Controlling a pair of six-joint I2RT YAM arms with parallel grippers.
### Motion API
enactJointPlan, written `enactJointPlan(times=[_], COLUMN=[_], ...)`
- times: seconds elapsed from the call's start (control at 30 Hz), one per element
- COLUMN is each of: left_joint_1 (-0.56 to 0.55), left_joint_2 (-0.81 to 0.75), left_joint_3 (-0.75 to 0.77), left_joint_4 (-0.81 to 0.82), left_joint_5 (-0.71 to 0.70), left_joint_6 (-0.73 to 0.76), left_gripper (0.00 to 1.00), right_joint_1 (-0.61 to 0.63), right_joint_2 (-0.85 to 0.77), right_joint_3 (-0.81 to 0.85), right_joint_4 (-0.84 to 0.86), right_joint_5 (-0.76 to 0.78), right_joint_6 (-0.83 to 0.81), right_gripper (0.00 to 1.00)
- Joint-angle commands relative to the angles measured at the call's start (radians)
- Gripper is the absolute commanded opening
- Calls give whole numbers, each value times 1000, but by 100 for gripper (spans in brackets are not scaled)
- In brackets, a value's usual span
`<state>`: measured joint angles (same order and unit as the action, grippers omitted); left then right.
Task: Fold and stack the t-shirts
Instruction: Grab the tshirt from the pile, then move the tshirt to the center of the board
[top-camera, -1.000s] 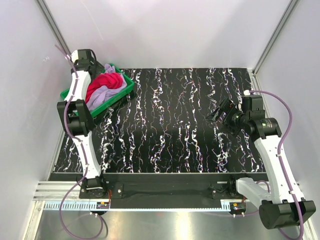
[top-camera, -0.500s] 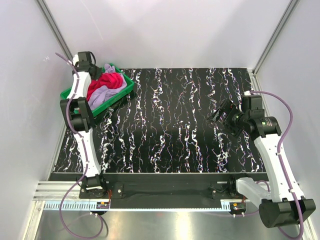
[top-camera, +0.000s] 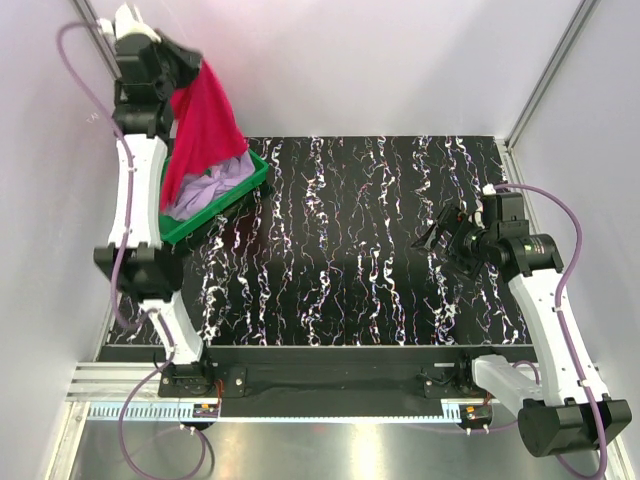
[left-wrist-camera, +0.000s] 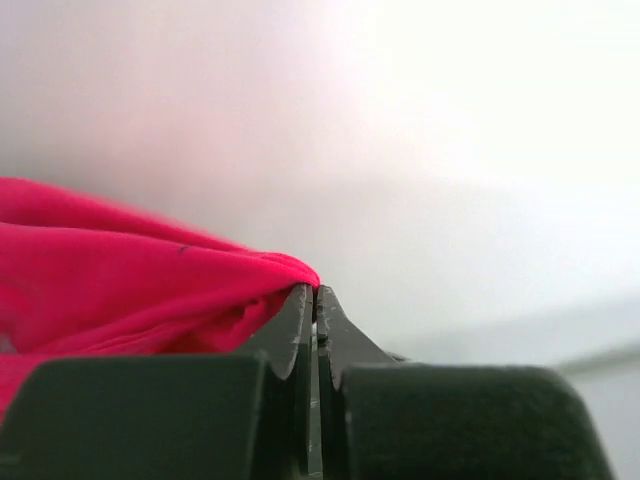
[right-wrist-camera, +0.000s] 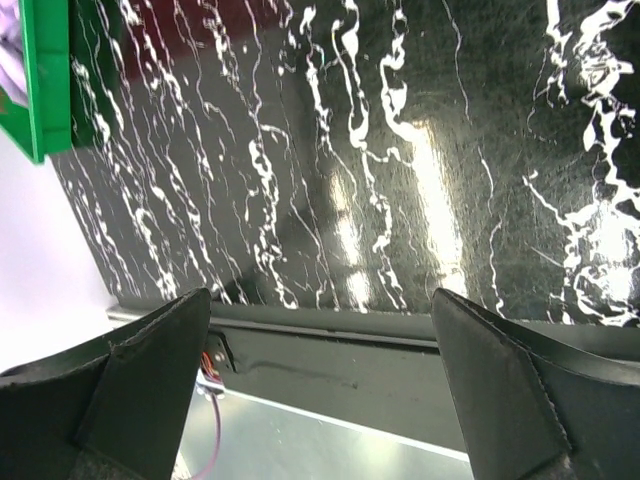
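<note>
Left wrist, jaws clamping crimson t-shirt (left-wrist-camera: 130, 280)

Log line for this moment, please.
left gripper: shut on crimson t-shirt, hanging over green tray | lavender t-shirt: in tray | right gripper: open, empty

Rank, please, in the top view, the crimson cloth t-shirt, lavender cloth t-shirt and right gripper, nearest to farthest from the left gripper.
1. Crimson cloth t-shirt: clamped in the left gripper.
2. Lavender cloth t-shirt: below, in green plastic tray.
3. Right gripper: far right.
</note>
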<state>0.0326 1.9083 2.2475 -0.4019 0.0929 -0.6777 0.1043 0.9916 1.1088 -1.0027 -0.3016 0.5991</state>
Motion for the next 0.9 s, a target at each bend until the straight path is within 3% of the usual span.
enactJointPlan(times=[0.0, 0.07, 0.23, 0.27, 0.3, 0.33, 0.37, 0.47, 0.57, 0.63, 0.67, 0.87], left_joint_1=[-75, -149, -330, -355, -378, -417, -440, -503, -504, -504, -504, -504], left_joint_2=[-201, -337, -610, -683, -725, -759, -793, -961, -1084, -1136, -1152, -1266], left_joint_3=[52, -27, -412, -478, -620, -678, -730, -931, -1040, -1084, -1133, -1345], left_joint_4=[112, 95, 20, 11, 5, -41, -67, -176, -305, -389, -405, -356], left_joint_5=[90, 90, 71, 74, 76, 56, 32, -123, -179, -154, -136, -22], left_joint_6=[95, 127, 109, 95, 78, 44, 40, 20, 27, 41, 40, -37], left_gripper=[0, 0, 2, 18, 69, 88, 91, 95, 91, 88, 81, 66], right_joint_1=[-2, -2, -2, -2, -3, -3, -2, -2, 0, 2, 5, 130], right_joint_2=[-31, -39, -34, -33, -27, -24, -22, -10, 21, 51, 94, 371], right_joint_3=[37, 34, 31, 34, 36, 36, 42, 54, 49, 39, 31, 113], right_joint_4=[-34, -51, -56, -56, -53, -53, -51, -57, -54, -37, -30, 12], right_joint_5=[-54, -68, -126, -142, -151, -169, -174, -169, -177, -214, -221, -157], right_joint_6=[-56, -76, -79, -79, -75, -76, -76, -82, -85, -78, -73, -81], right_gripper=[100, 100, 100, 100, 100, 100, 100, 99, 97, 97, 97, 89])
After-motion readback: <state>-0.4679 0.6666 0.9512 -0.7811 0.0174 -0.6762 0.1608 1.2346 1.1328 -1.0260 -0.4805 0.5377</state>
